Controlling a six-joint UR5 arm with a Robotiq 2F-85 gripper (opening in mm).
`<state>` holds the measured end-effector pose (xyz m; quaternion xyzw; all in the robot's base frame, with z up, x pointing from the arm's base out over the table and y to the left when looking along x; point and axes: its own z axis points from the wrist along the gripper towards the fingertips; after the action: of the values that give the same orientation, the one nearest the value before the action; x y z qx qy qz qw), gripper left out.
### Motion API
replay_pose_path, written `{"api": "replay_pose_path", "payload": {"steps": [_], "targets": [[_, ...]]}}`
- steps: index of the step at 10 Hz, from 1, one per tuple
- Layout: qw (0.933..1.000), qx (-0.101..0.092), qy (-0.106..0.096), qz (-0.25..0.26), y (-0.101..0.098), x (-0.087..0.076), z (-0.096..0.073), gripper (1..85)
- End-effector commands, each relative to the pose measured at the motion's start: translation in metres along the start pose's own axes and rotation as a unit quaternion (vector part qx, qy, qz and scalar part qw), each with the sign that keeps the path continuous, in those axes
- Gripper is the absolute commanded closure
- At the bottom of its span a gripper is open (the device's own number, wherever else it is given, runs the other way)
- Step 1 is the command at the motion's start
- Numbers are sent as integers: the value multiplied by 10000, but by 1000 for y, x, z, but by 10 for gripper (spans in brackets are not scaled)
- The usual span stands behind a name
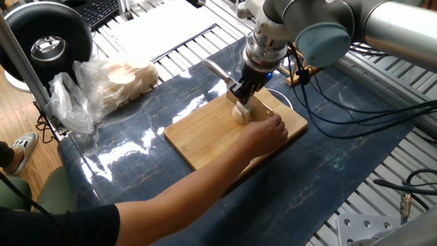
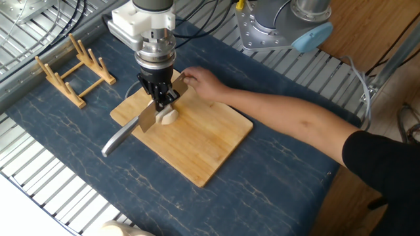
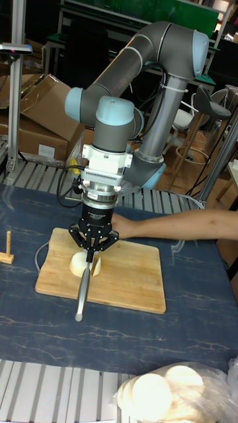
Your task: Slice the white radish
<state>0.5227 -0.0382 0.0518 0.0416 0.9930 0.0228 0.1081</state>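
Observation:
The white radish (image 1: 240,114) (image 2: 169,118) (image 3: 77,263) is a cream-white chunk lying on the wooden cutting board (image 1: 205,140) (image 2: 200,147) (image 3: 129,281). My gripper (image 1: 244,89) (image 2: 161,98) (image 3: 95,248) hangs straight over it, shut on a knife (image 2: 125,134) (image 3: 82,291). The blade rests edge-down in the radish and the grey handle (image 1: 216,70) sticks out sideways. A person's hand (image 1: 270,128) (image 2: 200,80) holds the blade from the side away from the handle and hides part of it.
The person's arm (image 2: 295,121) (image 3: 182,225) reaches across the board. A clear plastic bag of pale round slices (image 1: 119,80) (image 3: 165,395) lies beside the blue mat. A wooden rack (image 2: 71,65) stands beside the board, and cables (image 1: 328,102) run behind the arm.

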Motion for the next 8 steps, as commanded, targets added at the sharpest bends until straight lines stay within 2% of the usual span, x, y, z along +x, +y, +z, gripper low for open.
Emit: {"api": "replay_pose_path", "payload": {"steps": [1, 8], "targets": [[9999, -67, -117, 61, 2, -5, 2, 847], [9994, -58, -334, 121, 4, -15, 6, 847]]}}
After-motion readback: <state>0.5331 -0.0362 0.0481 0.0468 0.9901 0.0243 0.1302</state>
